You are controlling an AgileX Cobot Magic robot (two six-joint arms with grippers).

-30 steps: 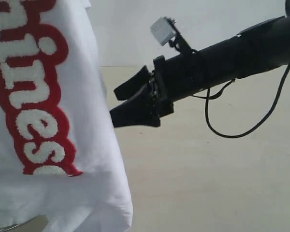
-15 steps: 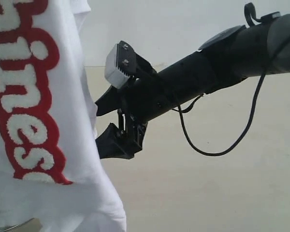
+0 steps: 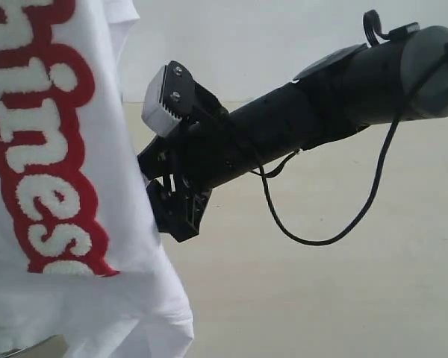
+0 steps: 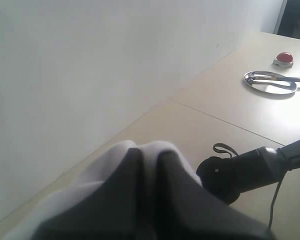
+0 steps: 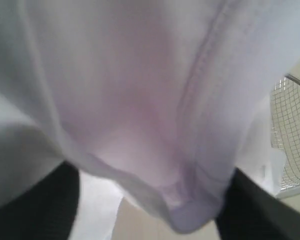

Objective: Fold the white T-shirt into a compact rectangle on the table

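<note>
My left end effector [image 4: 149,162] is pressed together on a bunch of the shirt [image 3: 60,313]; in the left wrist view white cloth bulges over and around the dark fingertips. The shirt hangs above the table [image 3: 321,298] on the left of the exterior view, its red lettering running down the cloth and its lower edge bunched in soft folds. My right end effector [image 3: 164,198] reaches in from the right and meets the shirt's hanging side edge, just beside the red letters. It is spread wide: in the right wrist view its dark fingers [image 5: 35,210] stand far apart, and a seamed fold of white cloth droops between them, filling nearly the whole view. I cannot tell whether the fingers touch that fold. A wire basket [image 5: 295,130] shows past the cloth's edge. A pale camera box [image 3: 163,104] sits on my right wrist, and a black cable [image 3: 321,239] loops below the arm. Far along the table, well apart from the shirt, lie a metal dish [image 4: 270,82] and a red button [image 4: 284,58].
</note>
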